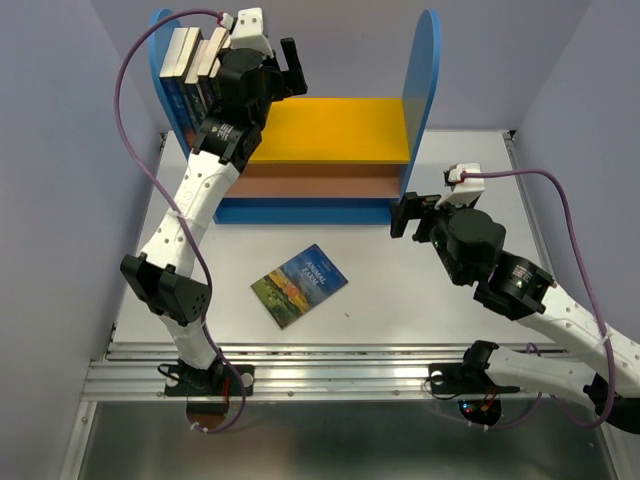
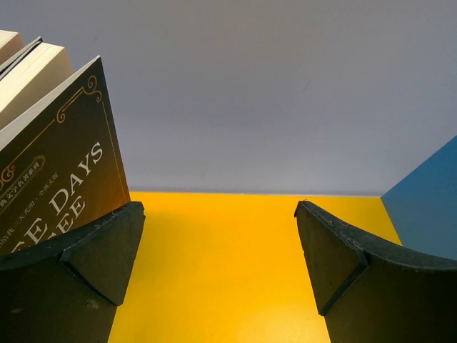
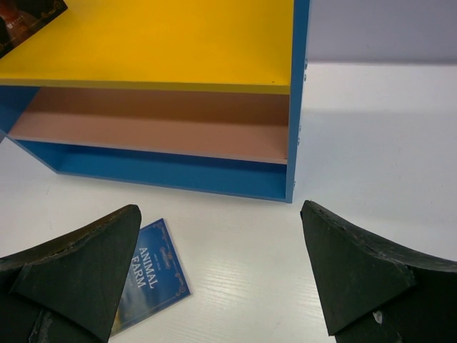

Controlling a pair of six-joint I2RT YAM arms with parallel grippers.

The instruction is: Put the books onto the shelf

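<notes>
**Books: a row shelved, one loose on the worktop**

*Top view.* We list a row of books (image 1: 195,60) standing upright on the yellow upper board (image 1: 330,130) of the shelf (image 1: 425,90), hard against its left side panel. The left jaws sit over that board, just right of the row, apart and holding nothing. One more book, Animal Farm (image 1: 299,285), lies flat and cover-up on the worktop (image 1: 450,310), in front of the shelf and apart from it. The right jaws hover well up near the shelf's right front corner, also apart and holding nothing.

*Left wrist view.* We see the jaws spread wide over bare yellow board. A dark-covered book (image 2: 64,179) leans just beside one finger; we cannot tell whether they touch.

*Right wrist view.* We see the jaws wide apart with nothing between them. Animal Farm is partly hidden behind one finger, with the brown lower board (image 3: 157,125) beyond.

*Our reading.* The step in hand looks like the left jaws pushing the row toward the left panel, with the last book still to come. We judge the right arm the nearer one. A thin book lying flat offers little edge, so the pick calls for a low approach and a lifted or nudged side.
</notes>
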